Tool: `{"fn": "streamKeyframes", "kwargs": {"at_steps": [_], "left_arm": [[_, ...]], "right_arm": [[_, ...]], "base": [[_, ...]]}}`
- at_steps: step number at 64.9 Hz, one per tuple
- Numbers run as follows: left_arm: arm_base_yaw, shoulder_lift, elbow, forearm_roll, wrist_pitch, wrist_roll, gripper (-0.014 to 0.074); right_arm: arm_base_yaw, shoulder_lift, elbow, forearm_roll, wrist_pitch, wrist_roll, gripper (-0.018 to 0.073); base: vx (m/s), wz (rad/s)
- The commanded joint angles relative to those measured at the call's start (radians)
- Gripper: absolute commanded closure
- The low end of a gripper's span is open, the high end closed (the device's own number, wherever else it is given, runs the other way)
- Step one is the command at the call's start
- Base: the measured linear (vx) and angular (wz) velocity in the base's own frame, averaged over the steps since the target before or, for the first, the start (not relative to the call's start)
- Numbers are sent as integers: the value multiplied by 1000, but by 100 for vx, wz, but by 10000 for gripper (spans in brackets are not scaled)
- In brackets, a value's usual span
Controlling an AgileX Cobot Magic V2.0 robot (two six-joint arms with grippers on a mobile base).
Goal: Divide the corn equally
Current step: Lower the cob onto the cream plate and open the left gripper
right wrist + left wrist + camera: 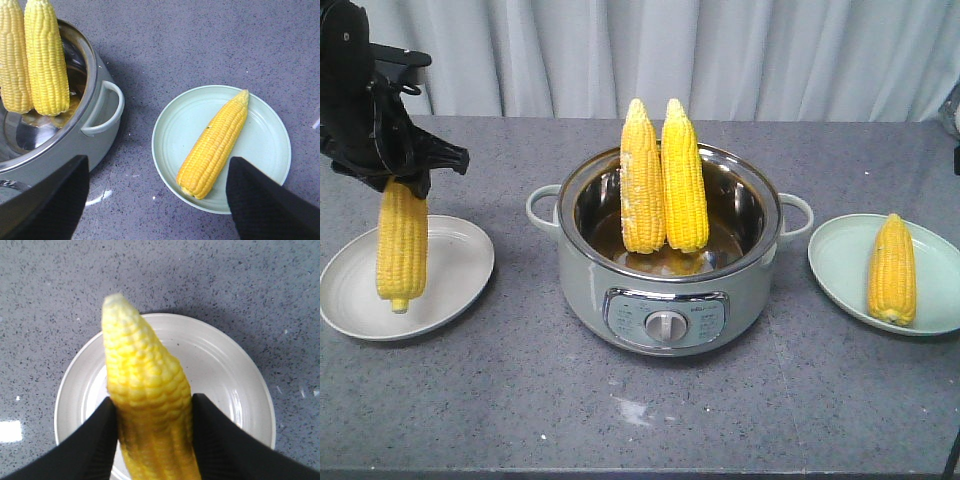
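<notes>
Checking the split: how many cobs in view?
4. One cob in the left gripper above the white plate, two upright in the pot, one on the green plate. Pot bottom could hide more.

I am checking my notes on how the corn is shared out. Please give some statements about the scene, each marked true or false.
1. The left gripper holds a hanging cob over the white plate. True.
2. The pot holds two cobs, standing. True.
3. The green plate carries nothing. False: a single cob lies on it.
4. The right gripper grips a cob. False: it is open and empty.
</notes>
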Motion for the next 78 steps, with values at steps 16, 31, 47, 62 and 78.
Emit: {"fn": "streamKeyframes", "kwargs": {"at_steps": [16, 31, 47, 62, 78], "left_arm": [[17, -11, -26, -18, -2, 18, 552], [17, -7, -26, -17, -2, 19, 537], [17, -7, -26, -17, -2, 19, 502], [17, -7, -26, -17, -2, 19, 419], [17, -7, -26, -17, -2, 20, 246]], "right_arm": [[-2, -18, -23, 29, -43, -8, 14], [-2, -18, -23, 28, -43, -8, 14], [-2, -18, -23, 28, -43, -8, 14], [-2, -18, -23, 28, -43, -8, 14], [-2, -18, -23, 28, -43, -8, 14]], "base": [[0, 0], [0, 0], [0, 0], [0, 0], [0, 0]]}}
